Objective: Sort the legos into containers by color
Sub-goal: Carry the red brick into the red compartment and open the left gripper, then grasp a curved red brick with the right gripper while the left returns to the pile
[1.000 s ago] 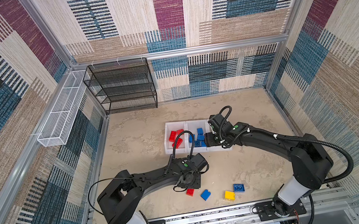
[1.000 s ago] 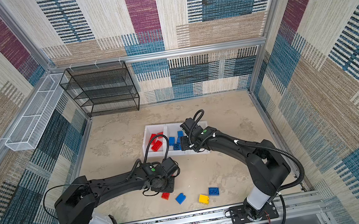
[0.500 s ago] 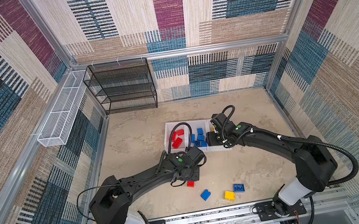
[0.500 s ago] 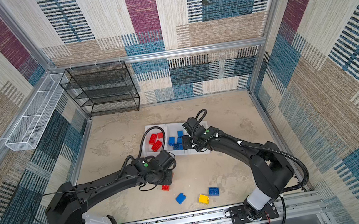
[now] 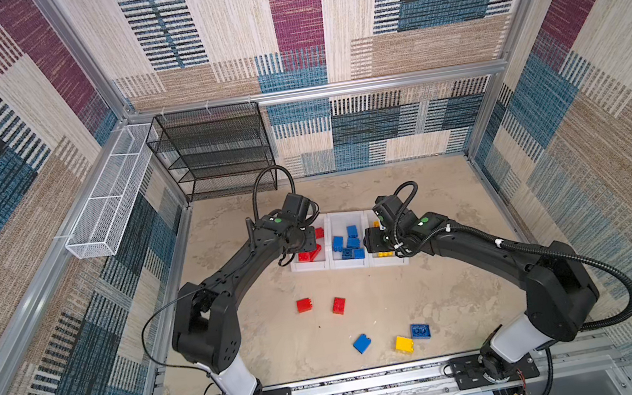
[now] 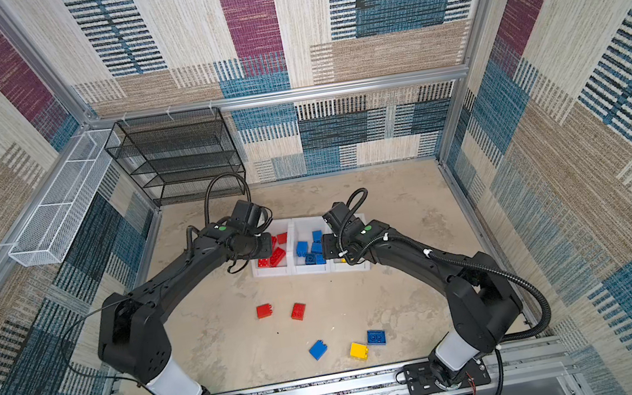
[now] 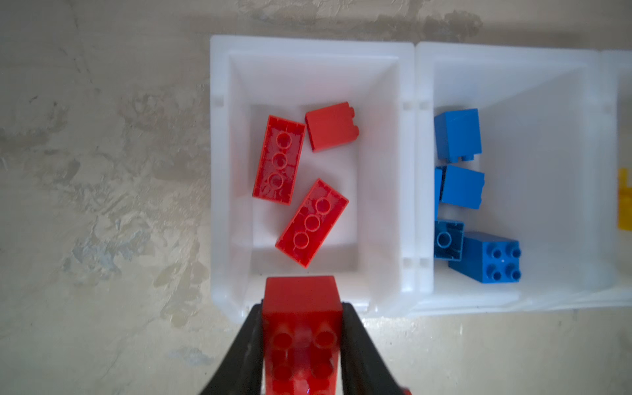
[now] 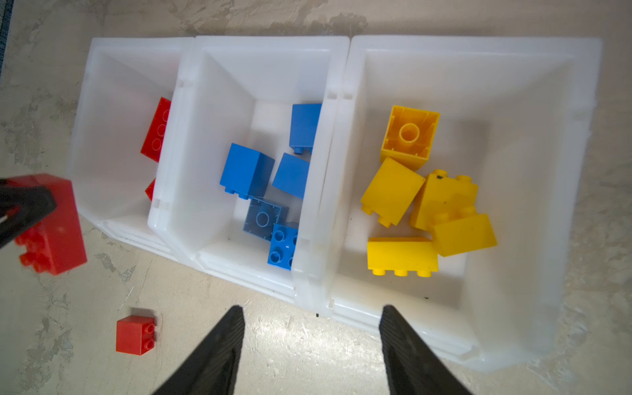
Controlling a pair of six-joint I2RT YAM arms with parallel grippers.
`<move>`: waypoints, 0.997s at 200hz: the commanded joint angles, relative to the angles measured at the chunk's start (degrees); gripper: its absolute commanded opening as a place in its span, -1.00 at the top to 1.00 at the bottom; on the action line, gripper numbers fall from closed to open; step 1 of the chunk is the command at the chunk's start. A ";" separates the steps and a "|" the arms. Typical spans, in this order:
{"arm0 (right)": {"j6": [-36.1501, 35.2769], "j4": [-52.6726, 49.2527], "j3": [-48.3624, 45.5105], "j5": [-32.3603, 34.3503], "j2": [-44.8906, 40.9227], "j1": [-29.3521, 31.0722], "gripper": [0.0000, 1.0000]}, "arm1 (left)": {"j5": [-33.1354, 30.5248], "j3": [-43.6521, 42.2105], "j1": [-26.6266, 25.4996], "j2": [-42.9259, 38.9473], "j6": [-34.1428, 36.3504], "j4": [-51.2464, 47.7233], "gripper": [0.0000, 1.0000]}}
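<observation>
Above the near rim of the red bin [image 7: 219,171], the left gripper [image 7: 302,319] is clamped on the sides of 1 red brick [image 7: 301,294]. 3 more red bricks [image 7: 278,160] lie in the bin below. The right gripper [image 8: 311,309] hangs spread and empty by the near wall where the blue bin [image 8: 205,58] meets the yellow bin [image 8: 478,51]. In both top views the left arm [image 5: 232,269] and right arm [image 5: 480,246] reach forward from the rail [image 5: 374,383], elbows bent, wrists over the bins. 5 loose bricks [image 5: 338,305] lie on the floor [image 5: 423,288].
</observation>
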 commanded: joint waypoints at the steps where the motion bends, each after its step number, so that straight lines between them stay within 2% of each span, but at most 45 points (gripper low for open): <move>1: 1.19 -0.86 0.47 0.86 -0.66 0.05 -0.32 | 2.31 4.76 1.41 4.05 4.51 -1.06 0.33; 42: 1.11 -1.33 0.47 1.59 -1.02 0.08 -0.37 | 3.55 7.39 2.30 7.37 3.67 -1.76 -0.05; 92: 0.52 0.00 -0.10 -0.66 -0.25 0.07 -0.38 | 3.13 2.40 2.42 1.78 2.78 -0.37 -0.13; 112: 0.97 0.62 -0.92 -1.18 0.04 0.21 -0.37 | 2.20 -2.18 2.35 -3.07 1.67 0.42 -0.13; 140: 1.38 2.27 -1.97 -2.70 0.92 1.31 -0.35 | 1.06 -14.09 2.74 -13.50 -1.96 4.36 -0.14; 199: 2.06 -0.35 3.01 -1.57 8.91 12.69 -0.35 | -0.91 -31.75 3.11 -32.04 -9.29 3.84 -0.18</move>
